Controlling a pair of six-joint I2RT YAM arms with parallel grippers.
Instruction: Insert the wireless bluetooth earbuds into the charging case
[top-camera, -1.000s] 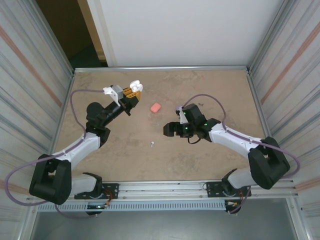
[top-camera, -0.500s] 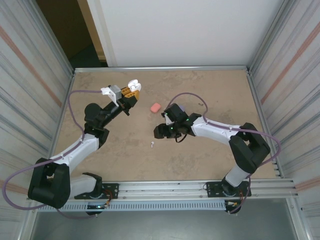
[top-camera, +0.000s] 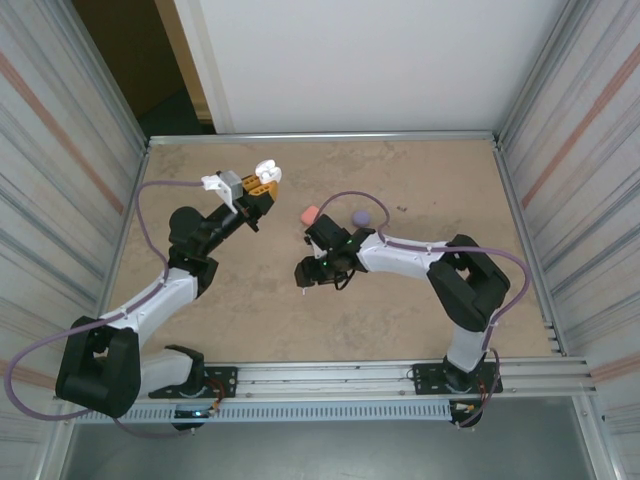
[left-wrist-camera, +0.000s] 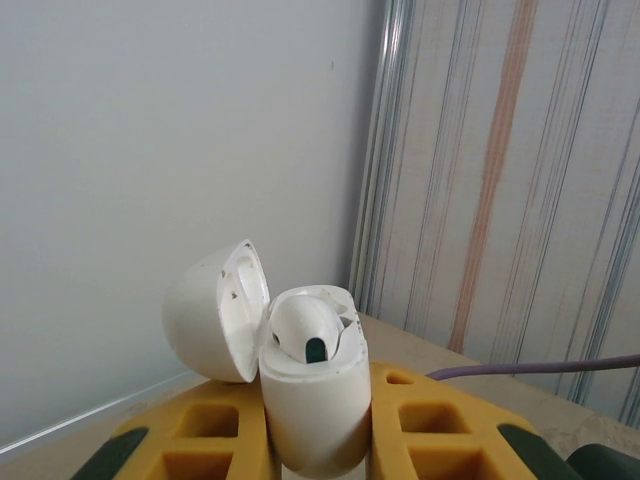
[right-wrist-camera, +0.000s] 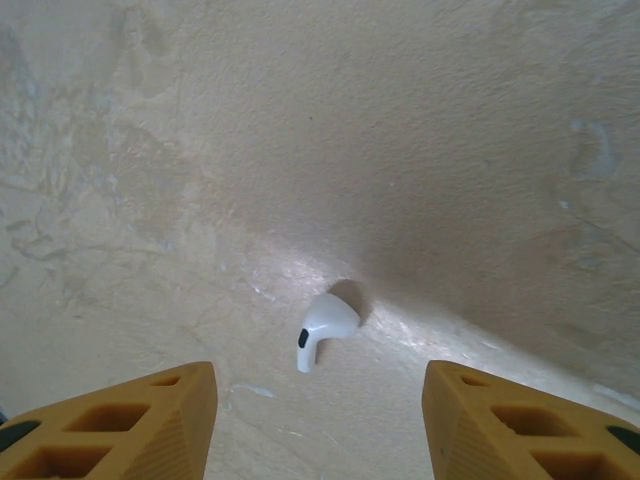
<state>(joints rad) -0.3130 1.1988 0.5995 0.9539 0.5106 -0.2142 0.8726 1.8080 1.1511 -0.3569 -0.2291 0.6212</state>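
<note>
My left gripper (top-camera: 262, 186) is raised over the table's back left, shut on the white charging case (left-wrist-camera: 312, 400). The case stands upright between the yellow fingers (left-wrist-camera: 440, 430) with its lid (left-wrist-camera: 212, 312) swung open to the left. One white earbud (left-wrist-camera: 305, 325) sits in it. A second white earbud (right-wrist-camera: 325, 325) lies on the table, stem pointing toward the camera in the right wrist view. My right gripper (right-wrist-camera: 320, 425) hovers just over it, open, one finger on each side, not touching. From above, that earbud (top-camera: 302, 291) is just in front of the right gripper (top-camera: 305, 272).
A coral-pink case (top-camera: 309, 214) lies closed behind the right gripper. A purple case (top-camera: 360, 217) lies beside the right arm's cable. Walls close in the tan table (top-camera: 420, 300) on the left, right and back.
My right arm has swung left and come over the loose white earbud, its jaws narrowing, and the purple case has come into view. The left arm has barely moved.
</note>
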